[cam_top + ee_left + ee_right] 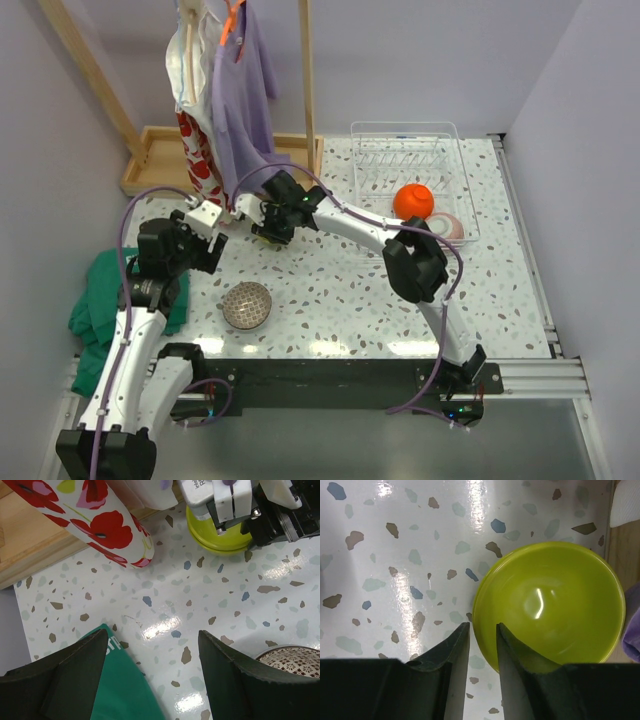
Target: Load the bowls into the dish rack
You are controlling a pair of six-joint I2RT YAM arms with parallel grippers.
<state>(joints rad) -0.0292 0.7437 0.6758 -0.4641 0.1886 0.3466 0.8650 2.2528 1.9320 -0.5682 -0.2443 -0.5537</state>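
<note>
The lime green bowl (550, 605) sits upright on the table by the wooden base; in the top view (262, 238) it is mostly hidden under my right gripper (272, 226). My right gripper (482, 625) straddles its near rim, one finger inside and one outside, jaws narrowed on the wall. The orange-red bowl (413, 201) and the white-and-pink bowl (448, 226) stand in the clear dish rack (405, 140). The speckled bowl (247, 305) sits upright at the front, and also shows in the left wrist view (295, 660). My left gripper (152, 632) is open and empty above the table.
A green cloth (100, 295) lies over the table's left edge, under my left fingers (65, 680). A wooden tray base (160, 160) with posts holds hanging garments (235, 100); a floral cloth (100, 525) hangs just left of the lime bowl.
</note>
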